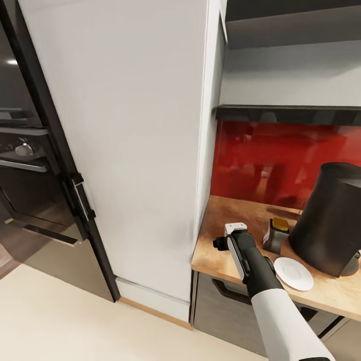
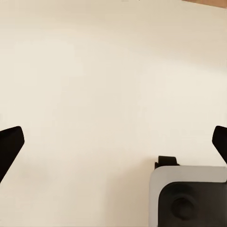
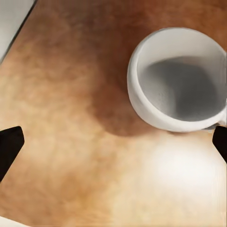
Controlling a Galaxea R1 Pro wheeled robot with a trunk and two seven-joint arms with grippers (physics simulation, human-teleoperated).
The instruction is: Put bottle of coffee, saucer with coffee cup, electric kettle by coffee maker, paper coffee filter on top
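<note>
Head view: right arm [image 1: 260,271] reaches out over the wooden bench [image 1: 230,250], its wrist end above the bench's near-left corner beside the tall white cabinet [image 1: 130,150]. On the bench, the white saucer [image 1: 294,273] lies bare just right of the arm, close to the front edge. The bottle of coffee [image 1: 277,234], dark with a yellowish top, stands behind the saucer, touching or just beside the big black coffee maker [image 1: 331,220] at the right. Red backsplash [image 1: 281,160] behind, dark shelf [image 1: 288,114] above it. Oven [image 1: 20,150] at far left, cream floor [image 1: 60,321] below.

Right wrist view: right claw [image 3: 113,146] with fingers wide apart, nothing between them, looking straight down at the bench. White coffee cup [image 3: 177,78] sits upright and empty on the bare wood, off the saucer, ahead of the claw and toward one fingertip.

Left wrist view: left claw [image 2: 113,146] also spread apart, holding nothing, over plain cream floor; a grey-and-black part of the robot [image 2: 189,196] shows below.
</note>
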